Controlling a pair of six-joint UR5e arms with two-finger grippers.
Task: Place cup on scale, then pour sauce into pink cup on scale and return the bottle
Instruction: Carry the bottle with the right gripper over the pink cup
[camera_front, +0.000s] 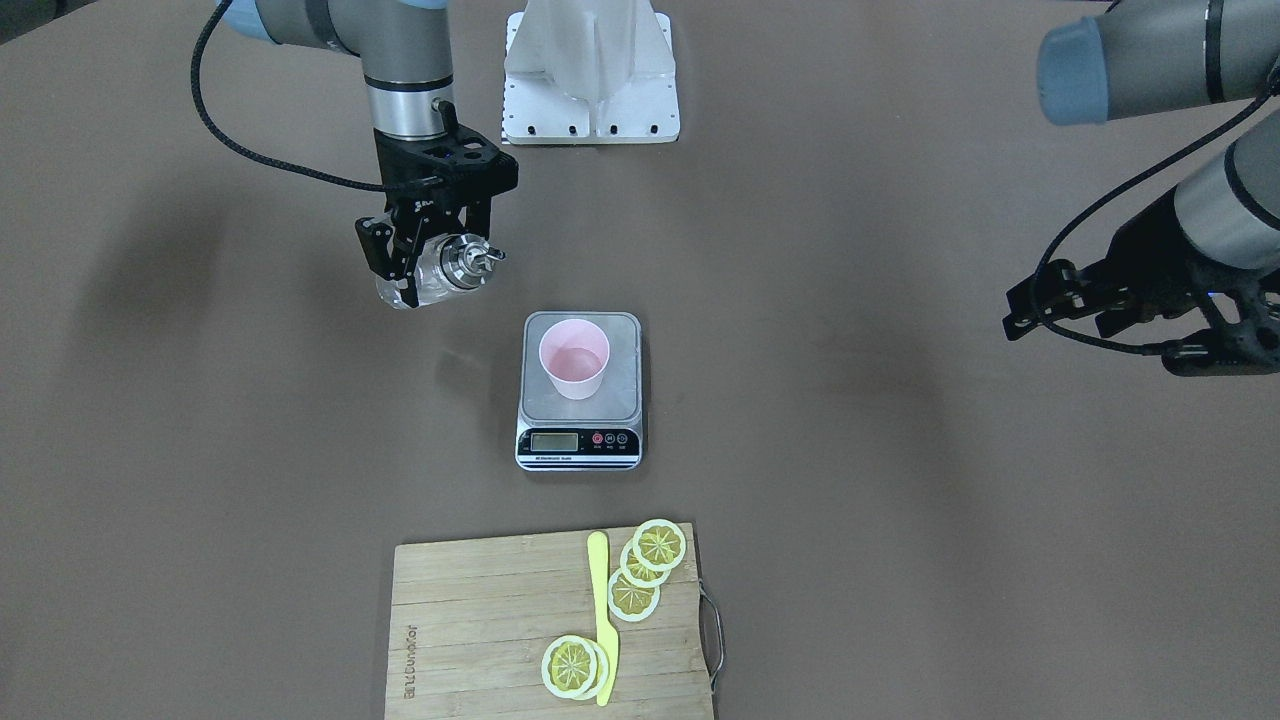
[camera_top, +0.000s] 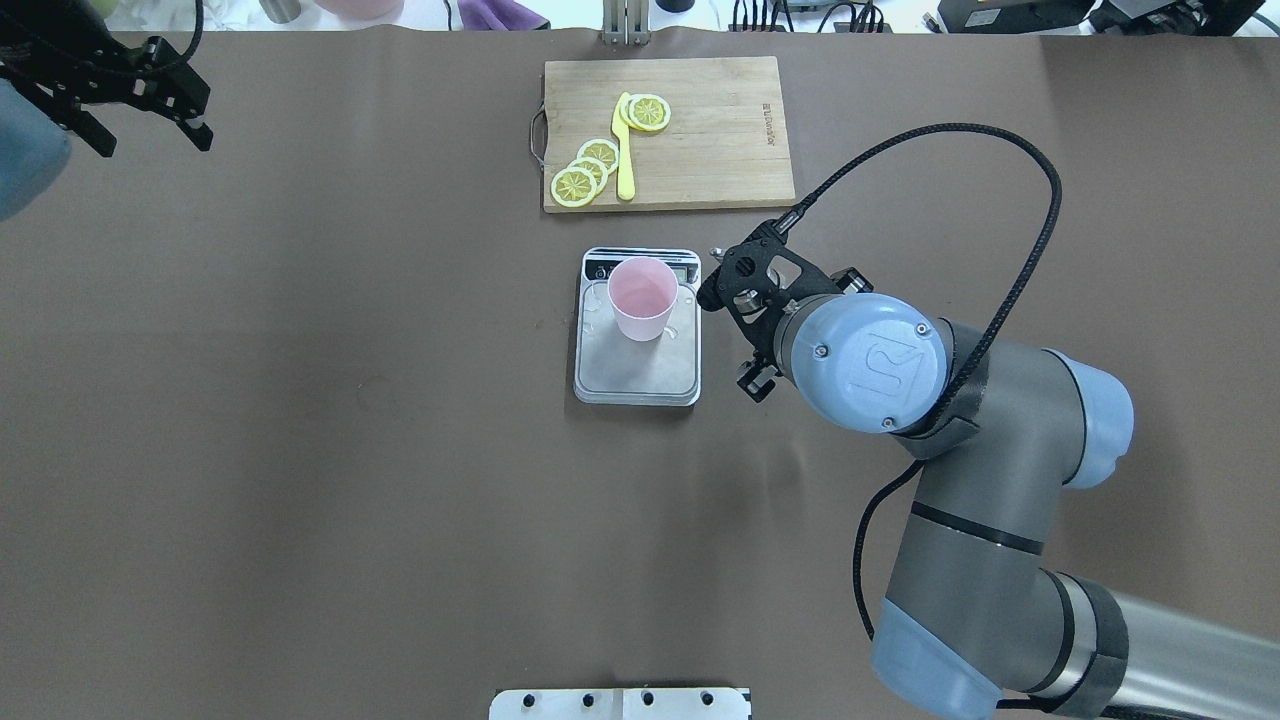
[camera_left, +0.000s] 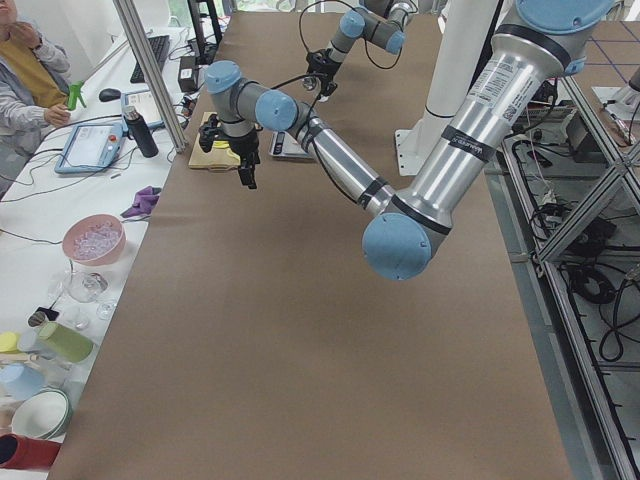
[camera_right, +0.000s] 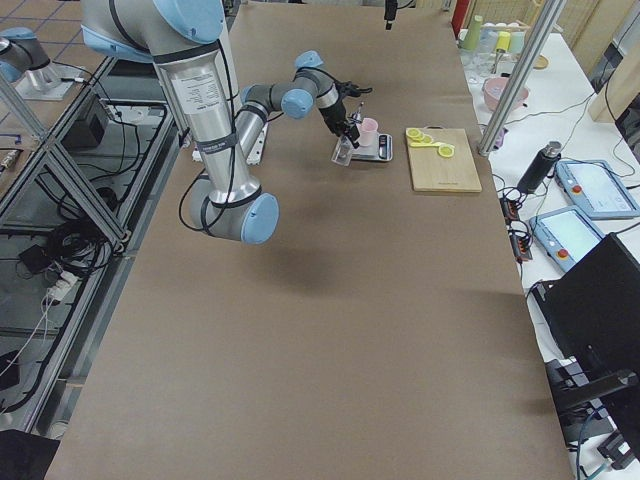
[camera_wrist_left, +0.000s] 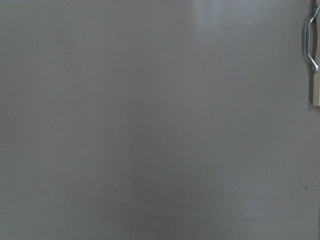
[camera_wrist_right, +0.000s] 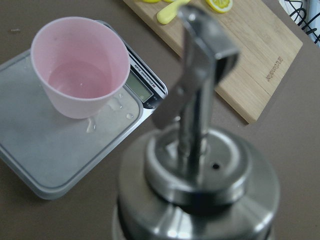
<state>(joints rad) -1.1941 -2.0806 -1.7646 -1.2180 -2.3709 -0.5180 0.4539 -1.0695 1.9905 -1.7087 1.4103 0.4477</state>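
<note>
The pink cup (camera_front: 574, 358) stands upright on the scale (camera_front: 615, 400), near its display end, with a little clear liquid in it; it also shows in the overhead view (camera_top: 641, 298). Drops of sauce (camera_wrist_right: 90, 127) lie on the steel platform beside the cup (camera_wrist_right: 80, 70). My right gripper (camera_front: 420, 262) is shut on the glass bottle (camera_front: 455, 265) and holds it tilted in the air beside the scale, not over the cup. The bottle's metal cap (camera_wrist_right: 200, 170) and spout fill the right wrist view. My left gripper (camera_front: 1060, 310) is open and empty, far off to the side (camera_top: 150, 100).
A wooden cutting board (camera_front: 480, 620) with several lemon slices (camera_front: 640, 570) and a yellow knife (camera_front: 603, 620) lies beyond the scale, away from the robot. The white base plate (camera_front: 590, 110) is at the robot's edge. The board's metal handle (camera_wrist_left: 311, 42) shows in the left wrist view.
</note>
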